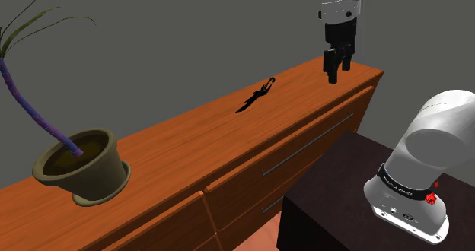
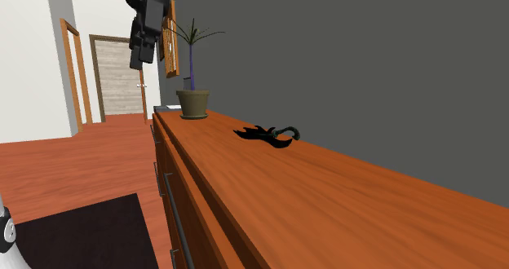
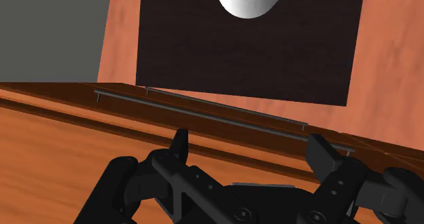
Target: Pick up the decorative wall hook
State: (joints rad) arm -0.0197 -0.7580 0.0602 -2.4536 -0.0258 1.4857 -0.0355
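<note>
One black two-finger gripper (image 1: 336, 74) hung in the upper right of the shoulder view, above the right end of a long reddish-brown wooden dresser (image 1: 175, 135). Its fingers pointed down and did not touch the top. In the wrist view the fingers (image 3: 179, 145) stood released and wide apart, with nothing between them. Past the gripper (image 3: 249, 149) that view showed the dresser's front edge (image 3: 47, 131) with a long thin metal drawer handle (image 3: 204, 114), and past that the dark box-shaped stand (image 3: 244, 53).

One small black decorative wall hook (image 1: 256, 96), curled at one end, lay flat on the dresser top near the centre of the shoulder view. It sat close to the grey wall and well apart from the gripper, lower and to the left of it.

In the second exterior view the hook (image 2: 269, 134) lay at mid-frame on the dresser top (image 2: 277, 202), near the wall side. The gripper (image 2: 140, 55) hung in the upper left of that frame, above and apart from the hook.

One olive-green pot holding a plant with a purple stem and thin green leaves (image 1: 84, 166) stood on the dresser at the lower left of the shoulder view, well apart from the hook. In the second exterior view the pot (image 2: 193, 103) stood behind the hook, at the dresser's far end.
</note>
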